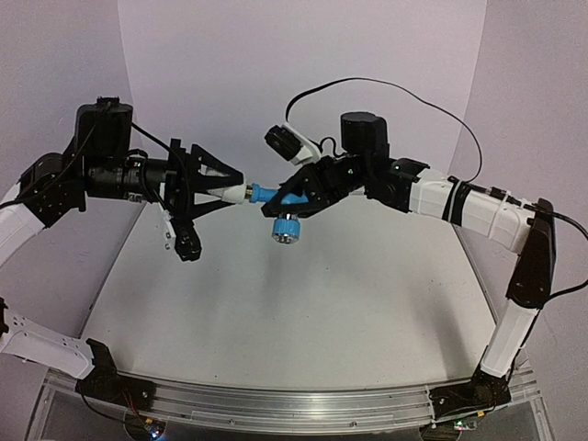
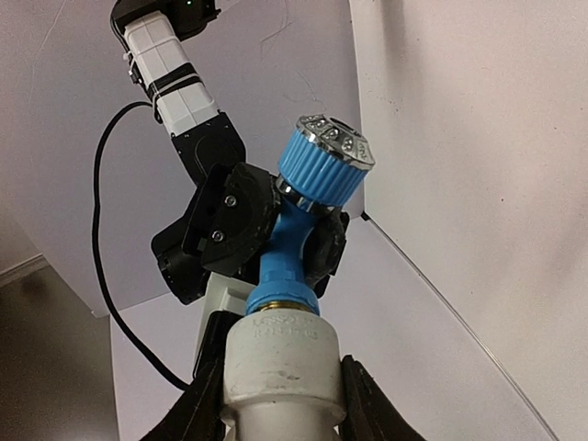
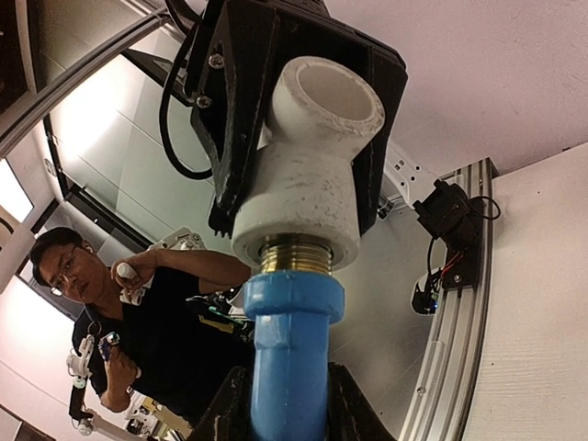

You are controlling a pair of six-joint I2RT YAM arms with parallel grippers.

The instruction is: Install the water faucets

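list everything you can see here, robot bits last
tap: one, bright blue with a silvery knob end, in the air above the table, brass thread entering the pipe fitting
pipe fitting: one, white, in the air, on the tap's end
table: one, pale grey, under both arms
rail: one, silvery aluminium, along the table's near edge
cable: at least one, black, looping above the right arm
person: one, dark shirt, glasses, background of the right wrist view
left gripper: one, black, clamped on the pipe fitting
right gripper: one, black, clamped on the tap
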